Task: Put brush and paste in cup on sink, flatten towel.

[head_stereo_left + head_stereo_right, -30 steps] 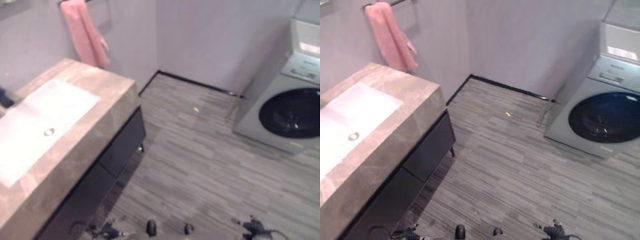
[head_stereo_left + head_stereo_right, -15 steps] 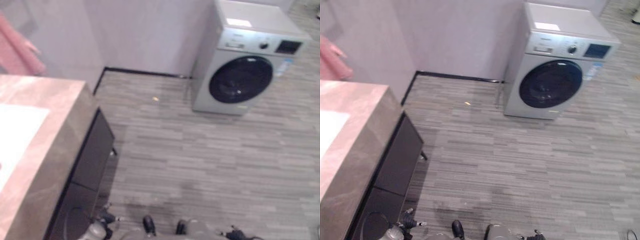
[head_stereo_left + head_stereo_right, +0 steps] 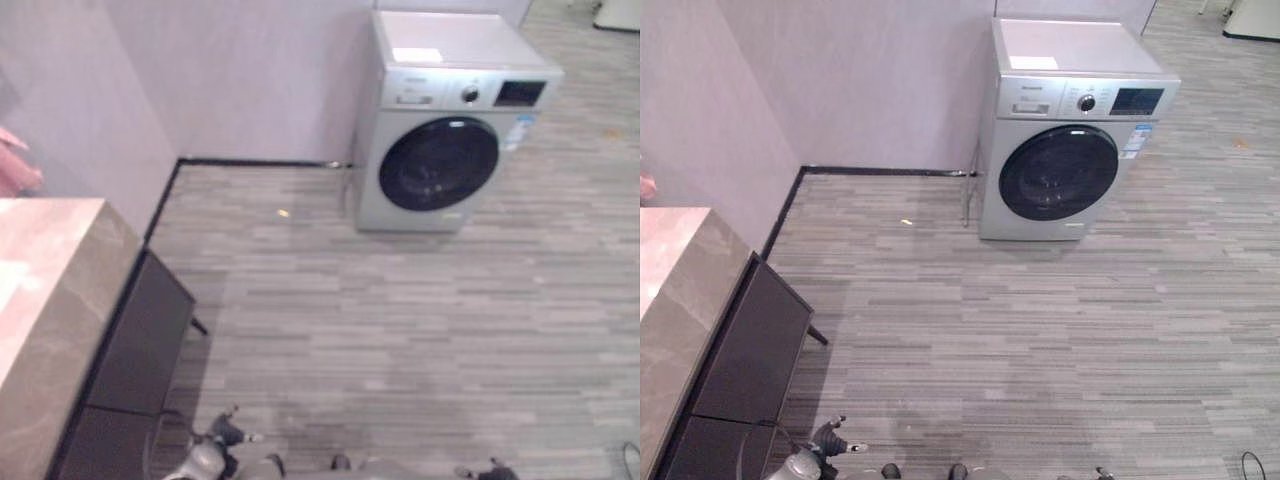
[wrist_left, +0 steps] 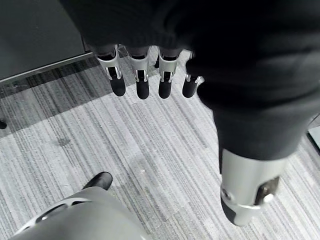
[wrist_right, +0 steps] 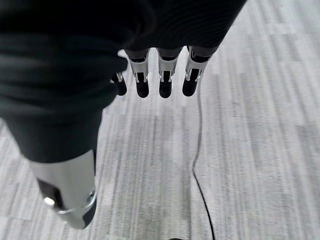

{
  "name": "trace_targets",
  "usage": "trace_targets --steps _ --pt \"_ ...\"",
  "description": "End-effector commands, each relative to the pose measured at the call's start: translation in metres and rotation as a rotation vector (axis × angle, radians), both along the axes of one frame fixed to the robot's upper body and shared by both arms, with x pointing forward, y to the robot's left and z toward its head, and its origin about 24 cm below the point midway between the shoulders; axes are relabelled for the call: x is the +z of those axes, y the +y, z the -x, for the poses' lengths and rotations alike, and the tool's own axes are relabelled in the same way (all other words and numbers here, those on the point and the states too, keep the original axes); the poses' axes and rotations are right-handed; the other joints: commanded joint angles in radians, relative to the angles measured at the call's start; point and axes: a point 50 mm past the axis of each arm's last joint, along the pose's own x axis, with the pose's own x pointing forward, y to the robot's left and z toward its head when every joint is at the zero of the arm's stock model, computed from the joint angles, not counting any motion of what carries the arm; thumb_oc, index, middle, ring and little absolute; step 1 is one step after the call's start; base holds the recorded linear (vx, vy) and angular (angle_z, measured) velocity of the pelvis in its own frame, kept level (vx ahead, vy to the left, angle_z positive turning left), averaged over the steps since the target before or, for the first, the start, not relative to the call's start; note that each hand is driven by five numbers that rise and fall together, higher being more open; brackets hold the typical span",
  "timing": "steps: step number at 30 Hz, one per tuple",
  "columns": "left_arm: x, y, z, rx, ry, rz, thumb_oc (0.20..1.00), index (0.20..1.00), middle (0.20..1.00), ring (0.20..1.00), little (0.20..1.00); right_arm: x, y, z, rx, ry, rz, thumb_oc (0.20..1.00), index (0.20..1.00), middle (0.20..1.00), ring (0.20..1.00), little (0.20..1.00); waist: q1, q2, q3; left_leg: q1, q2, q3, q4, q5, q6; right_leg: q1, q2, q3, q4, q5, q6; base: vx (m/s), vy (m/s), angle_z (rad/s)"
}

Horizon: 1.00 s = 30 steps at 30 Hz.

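Left hand point(image 4: 150, 75): fingers straight and relaxed, grasping nothing; hangs over bare floor point(image 4: 125, 145)
Right hand point(image 5: 160, 75): likewise slack and empty; floor below it
Cabinet point(image 3: 140, 350): dark front, just beside the left hand
Counter point(image 3: 50, 300): stone top above the cabinet, left of both hands
Towel point(image 3: 15, 172): pink edge on the wall beyond the counter
Washer point(image 3: 1070, 140): far, ahead of the right hand
Brush, paste, cup: cannot tell where
Step, as judged: turn left to face the counter squarely; find the items before reaching
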Motion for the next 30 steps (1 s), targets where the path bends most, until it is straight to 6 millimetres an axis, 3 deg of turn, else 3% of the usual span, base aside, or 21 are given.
trace_targets --steps 1,3,6,8,10,13,14,16,17,22,24,28,30 --pt "0.001 0.000 -0.005 0.032 -0.014 -0.001 1.000 1.000 1.000 1.000 1.000 0.005 -0.012 0.002 -0.034 -0.015 0.043 1.000 1.000 1.000 1.000 1.000 0.022 -0.017 0.040 -0.067 -0.021 -0.013 0.209 0.020 -0.016 0.033 0.019 0.044 -0.057 0.042 0.016 0.02 -0.174 0.06" --pt "0.000 0.001 -0.003 0.052 -0.009 -0.008 1.000 1.000 1.000 1.000 1.000 0.005 -0.013 -0.001 -0.035 -0.026 0.047 1.000 1.000 1.000 1.000 1.000 0.033 -0.016 0.056 -0.115 -0.020 -0.047 0.309 0.043 -0.016 0.049 0.032 0.045 -0.066 0.040 0.006 0.02 -0.106 0.01" --pt "-0.004 0.000 0.007 0.104 0.018 0.011 1.000 1.000 1.000 1.000 1.000 0.005 -0.011 -0.001 -0.011 -0.018 0.040 1.000 1.000 1.000 1.000 1.000 0.049 -0.018 0.064 -0.171 -0.048 -0.094 0.312 0.048 -0.004 0.059 0.031 0.041 -0.069 0.030 0.003 0.07 -0.064 -0.20" --pt "-0.006 0.003 0.016 0.141 0.042 0.016 1.000 1.000 1.000 1.000 1.000 0.004 -0.009 0.001 0.008 -0.006 0.032 1.000 1.000 1.000 1.000 1.000 0.059 -0.031 0.061 -0.212 -0.074 -0.109 0.248 0.032 0.004 0.067 0.021 0.030 -0.076 0.027 0.008 0.10 -0.028 0.11" --pt "-0.009 0.005 0.028 0.165 0.076 0.019 1.000 1.000 1.000 1.000 1.000 0.003 -0.006 0.002 0.031 0.000 0.026 1.000 1.000 1.000 1.000 1.000 0.069 -0.046 0.054 -0.202 -0.102 -0.110 0.050 0.038 0.011 0.071 0.011 0.021 -0.081 0.024 0.019 0.16 0.010 0.28" --pt "-0.012 0.007 0.041 0.181 0.117 0.014 1.000 1.000 1.000 1.000 1.000 0.002 -0.004 0.003 0.074 0.014 0.026 1.000 1.000 1.000 1.000 1.000 0.072 -0.043 0.041 -0.180 -0.105 -0.128 -0.199 0.141 -0.007 0.085 0.020 0.012 -0.081 0.009 0.027 0.18 0.031 0.11" --pt "-0.012 0.007 0.041 0.181 0.117 0.014 1.000 1.000 1.000 1.000 1.000 0.002 -0.004 0.003 0.074 0.014 0.026 1.000 1.000 1.000 1.000 1.000 0.073 -0.043 0.041 -0.179 -0.105 -0.128 -0.200 0.141 -0.007 0.085 0.020 0.012 -0.081 0.009 0.027 0.17 0.041 -0.01" --pt "-0.013 0.008 0.047 0.194 0.130 0.021 1.000 1.000 1.000 1.000 1.000 0.001 -0.002 0.001 0.090 0.012 0.023 1.000 1.000 1.000 1.000 1.000 0.071 -0.034 0.035 -0.174 -0.093 -0.108 -0.325 0.169 -0.015 0.101 0.031 0.012 -0.075 -0.008 0.031 0.37 0.111 0.00" --pt "-0.014 0.010 0.051 0.215 0.138 0.022 1.000 1.000 1.000 1.000 1.000 0.000 0.003 -0.003 0.112 0.009 0.012 1.000 1.000 1.000 1.000 1.000 0.084 -0.034 0.019 -0.160 -0.084 -0.077 -0.333 0.184 -0.018 0.136 0.031 0.025 -0.071 -0.022 0.038 0.45 0.140 -0.03" --pt "-0.013 0.016 0.057 0.224 0.149 0.009 1.000 1.000 1.000 1.000 1.000 -0.003 0.014 -0.007 0.146 0.016 -0.018 1.000 1.000 1.000 1.000 1.000 0.104 -0.061 -0.024 -0.142 -0.123 -0.099 -0.266 0.154 0.019 0.179 -0.024 0.043 -0.026 -0.023 0.071 0.46 0.197 -0.38" --pt "-0.012 0.018 0.055 0.206 0.143 0.004 1.000 1.000 1.000 1.000 1.000 -0.004 0.017 -0.009 0.151 0.013 -0.030 1.000 1.000 1.000 1.000 1.000 0.112 -0.076 -0.040 -0.139 -0.153 -0.087 -0.215 0.104 0.048 0.175 -0.067 0.048 0.037 0.053 0.110 0.46 0.311 0.00" --pt "-0.010 0.019 0.045 0.171 0.120 0.010 1.000 1.000 1.000 1.000 1.000 0.000 0.014 -0.021 0.134 -0.034 -0.024 1.000 1.000 1.000 1.000 1.000 0.113 -0.068 -0.040 -0.085 -0.204 -0.070 -0.195 0.029 0.107 0.068 -0.152 0.066 0.322 0.305 0.176 0.35 0.340 -0.03" --pt "-0.007 0.020 0.034 0.124 0.097 -0.002 1.000 1.000 1.000 1.000 1.000 0.003 0.012 -0.031 0.133 -0.066 -0.010 1.000 1.000 1.000 1.000 1.000 0.097 -0.042 -0.018 -0.027 -0.218 -0.079 -0.219 0.019 0.135 -0.013 -0.190 0.059 0.498 0.354 0.165 0.28 0.332 -0.08"
